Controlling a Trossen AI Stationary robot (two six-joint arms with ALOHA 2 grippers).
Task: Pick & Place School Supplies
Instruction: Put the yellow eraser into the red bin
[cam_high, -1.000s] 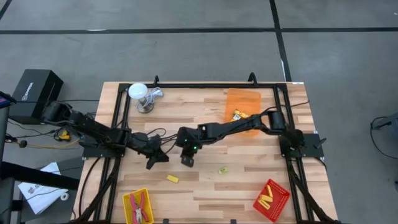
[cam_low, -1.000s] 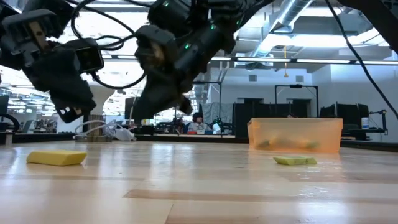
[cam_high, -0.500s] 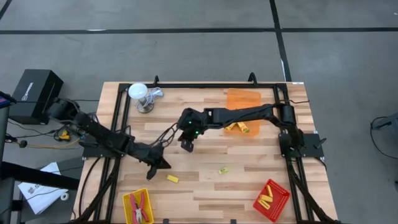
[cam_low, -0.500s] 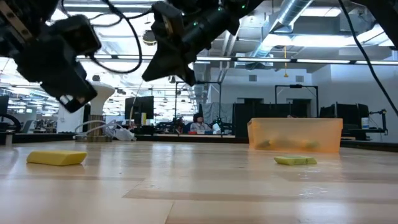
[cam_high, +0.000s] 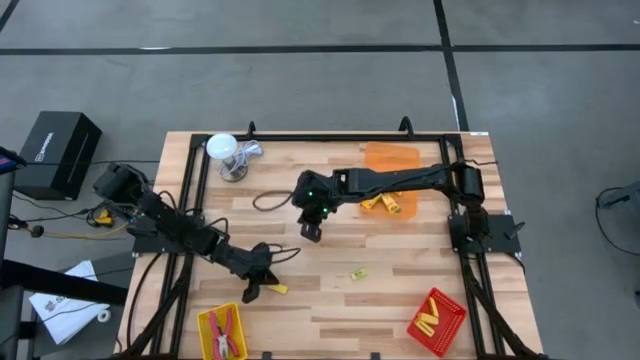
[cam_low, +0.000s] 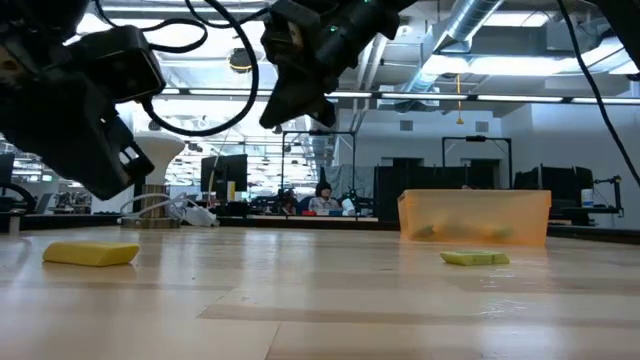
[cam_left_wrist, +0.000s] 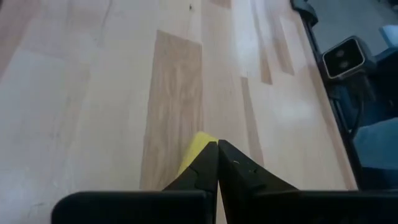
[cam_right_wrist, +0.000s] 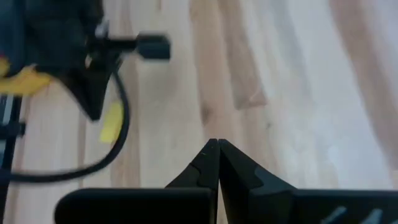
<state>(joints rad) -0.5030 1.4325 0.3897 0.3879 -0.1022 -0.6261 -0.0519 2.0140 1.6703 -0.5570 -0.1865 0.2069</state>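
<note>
A yellow block (cam_high: 277, 289) lies flat on the wooden table near its front left, and shows in the low view (cam_low: 90, 254). My left gripper (cam_high: 252, 292) is shut and hangs just to the block's left, above the table (cam_low: 115, 185). In the left wrist view its tips (cam_left_wrist: 217, 146) partly hide the block (cam_left_wrist: 198, 144). A smaller yellow piece (cam_high: 358, 273) lies toward the middle. My right gripper (cam_high: 312, 234) is shut with nothing in it, held high over the table's middle (cam_low: 285, 105).
An orange tray (cam_high: 392, 165) at the far right holds yellow pieces (cam_high: 385, 203). A red tray (cam_high: 437, 322) with yellow sticks stands at the near right. A yellow tray (cam_high: 205, 325) with red-handled pliers (cam_high: 225, 335) is at the near left, and a white lamp (cam_high: 225, 152) far left.
My left gripper has swung toward the table's near edge and come beside the yellow block, which has stayed where it was. My right gripper has risen and drawn back toward the far edge, then a little to the right.
</note>
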